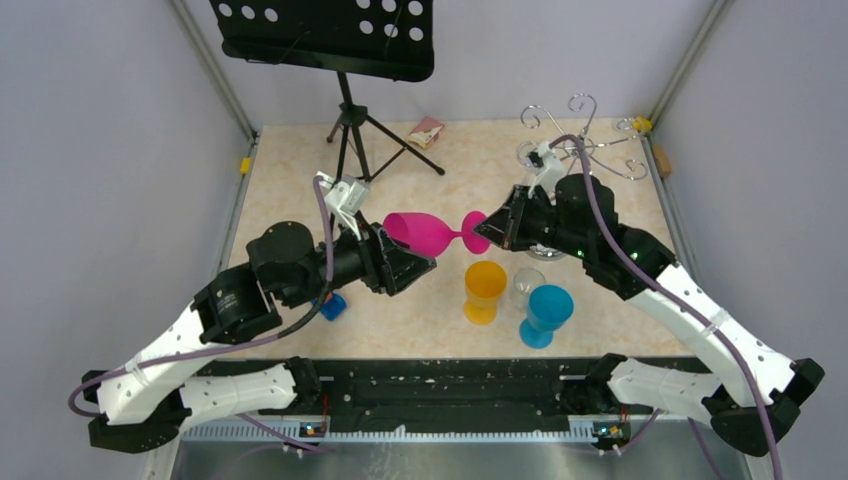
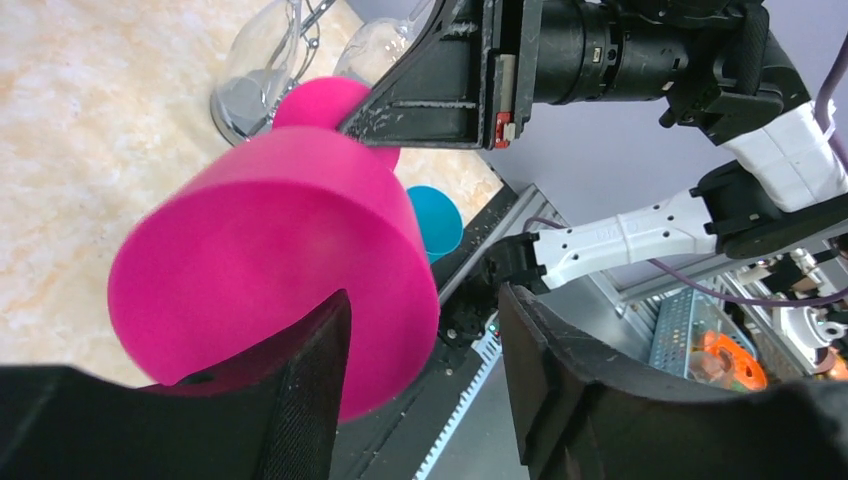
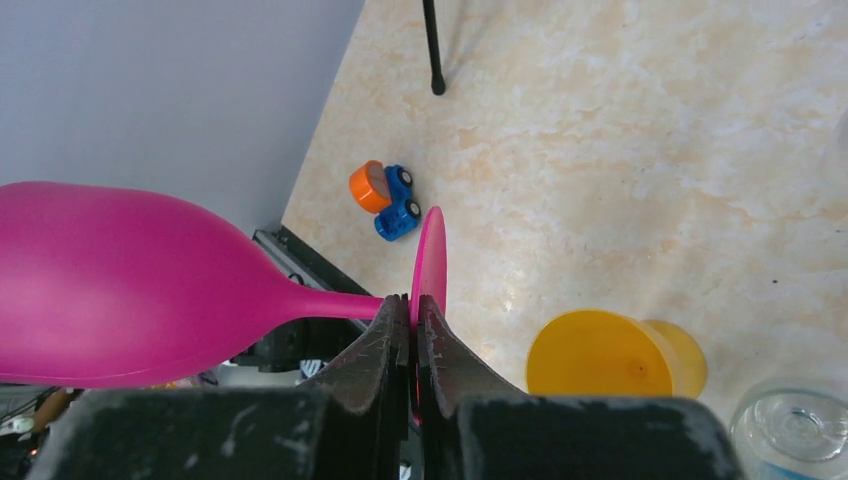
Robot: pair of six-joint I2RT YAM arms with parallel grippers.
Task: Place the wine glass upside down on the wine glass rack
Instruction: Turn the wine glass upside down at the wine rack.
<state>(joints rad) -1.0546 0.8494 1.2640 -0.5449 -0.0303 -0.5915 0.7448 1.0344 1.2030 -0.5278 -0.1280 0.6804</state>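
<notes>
Our right claw (image 3: 413, 305) is clenched on the rim of the foot of the wine glass (image 1: 425, 232). The jaws pinch the thin magenta disc edge-on, right where the stem meets it. The glass is in mid-air between the arms, lying roughly level over the counter (image 1: 450, 170), with the bowl toward our left arm and the foot toward our right.

Our left claw (image 2: 425, 300) is released. Its jaws stand apart at the mouth of the bowl, and one finger (image 2: 300, 400) is right against it. We can't tell if they actually touch. We read this as a handover pose: the foot grip leaves the bowl free, so the right arm can turn the mouth down and hook the foot in.

The wine glass rack (image 1: 600, 148) is at the far right corner behind the right arm, well apart from the glass. A clear glass appears to hang on the rack, partly hidden by the right arm.

Containers on the counter, near the front:
- The yellow goblet (image 1: 485, 290) is upright and looks empty.
- The blue goblet (image 1: 548, 310) is upright, with nothing visible inside.
- The clear glass (image 1: 525, 285) sits between them and looks empty.

Risk, as we judge it: a thin-edge pinch may slip when the glass is rotated.
</notes>
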